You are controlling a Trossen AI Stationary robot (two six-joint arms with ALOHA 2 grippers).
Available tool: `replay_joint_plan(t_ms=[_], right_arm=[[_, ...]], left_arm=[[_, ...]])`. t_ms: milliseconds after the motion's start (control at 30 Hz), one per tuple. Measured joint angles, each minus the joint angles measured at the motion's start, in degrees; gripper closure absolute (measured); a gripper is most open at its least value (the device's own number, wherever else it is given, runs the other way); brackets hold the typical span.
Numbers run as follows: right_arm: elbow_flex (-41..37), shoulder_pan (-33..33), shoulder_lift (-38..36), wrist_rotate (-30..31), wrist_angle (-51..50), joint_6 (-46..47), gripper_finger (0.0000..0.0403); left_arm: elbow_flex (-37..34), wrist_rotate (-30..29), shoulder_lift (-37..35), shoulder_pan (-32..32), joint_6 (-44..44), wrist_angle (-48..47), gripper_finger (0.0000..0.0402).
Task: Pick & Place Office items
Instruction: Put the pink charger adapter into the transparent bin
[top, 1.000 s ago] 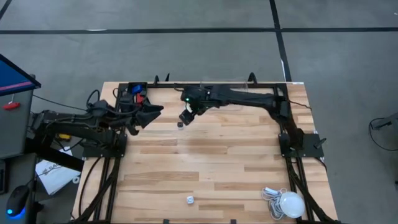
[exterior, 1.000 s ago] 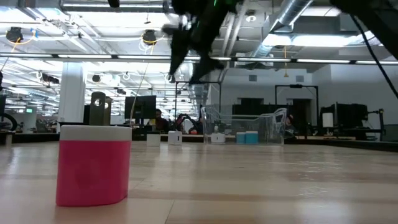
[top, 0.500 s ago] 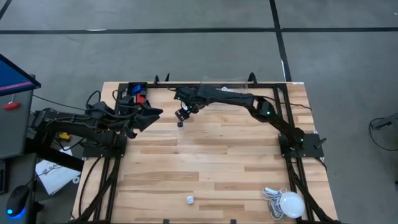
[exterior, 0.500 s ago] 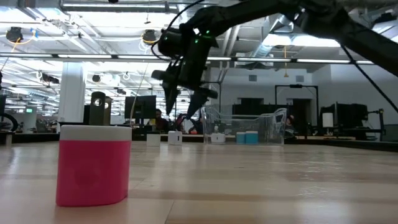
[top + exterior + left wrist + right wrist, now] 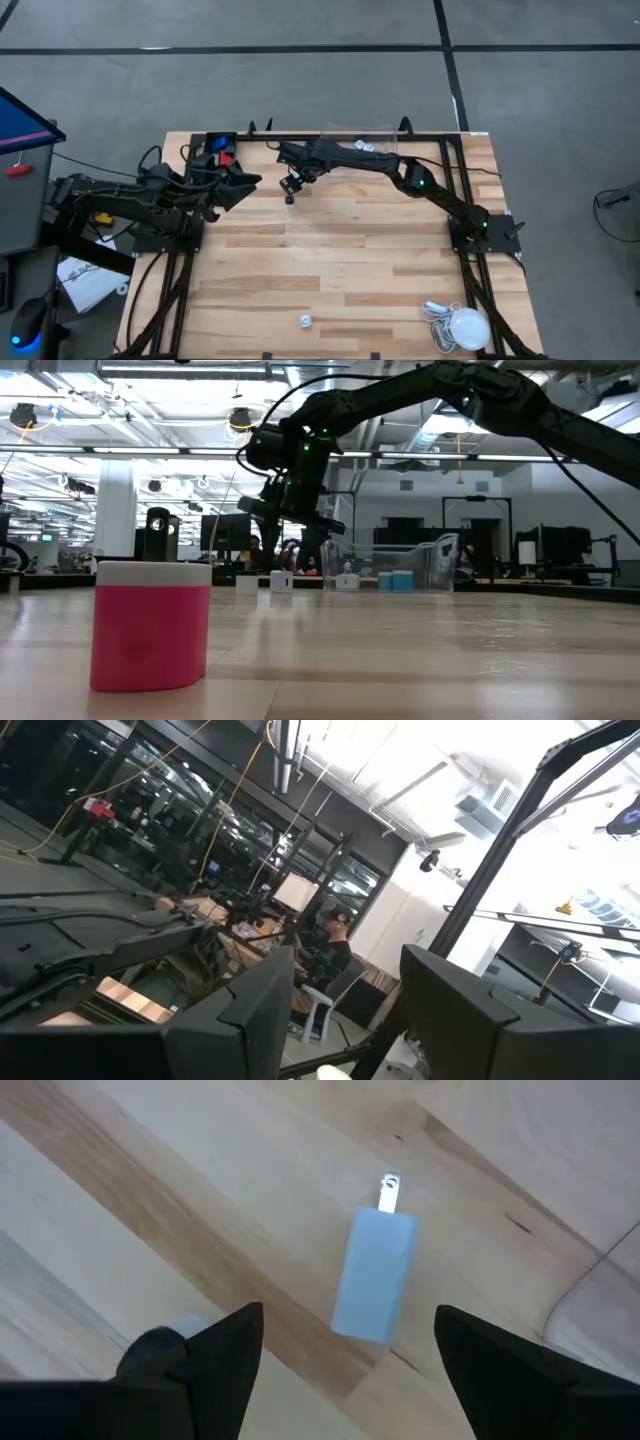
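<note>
Small pale-blue rectangular block with silvery metal tab (image 5: 374, 1275): flat on light wooden tabletop (image 5: 120, 1200), directly beneath right gripper (image 5: 345, 1355), between its spread fingers (image 5: 225, 1355), untouched. Left gripper (image 5: 248, 181): parked near table's left edge, fingers apart.

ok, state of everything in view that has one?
Right claw: open, empty, over the blue block, far side of table.
Blue block: lying flat on the wood, silvery tab at one end, not gripped.
Left claw: parted, empty, raised at the table's left edge.
Pink cup: upright.
Clear bin: upright at far edge.
Bulb: lying by its coiled cable.
</note>
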Motion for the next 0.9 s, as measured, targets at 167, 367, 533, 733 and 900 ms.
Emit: replay_joint_plan(t_ms=[167, 367, 533, 733, 900], right_arm=[[0.1, 0.1, 0.0, 0.0, -1.2, -0.3, 0.0126], [0.1, 1.3, -1.0, 0.7, -1.5, -2.6, 0.0159], [0.1, 1.6, -3.4, 3.8, -4.4, -2.8, 0.0185], [0.1, 2.7, -4.7, 3.6, -6.2, -3.8, 0.0201], [0.0, 8.0, -5.4, 2.2, -3.2, -5.4, 0.0201]], left_arm=[[0.0, 0.0, 0.0, 0.0, 0.0, 0.0, 0.022], [0.0, 0.0, 0.0, 0.0, 0.1, 0.0, 0.022], [0.0, 0.0, 0.0, 0.0, 0.5, 0.0, 0.022], [0.0, 0.0, 0.0, 0.0, 1.3, 0.0, 0.022], [0.0, 0.0, 0.0, 0.0, 1.3, -0.1, 0.022]])
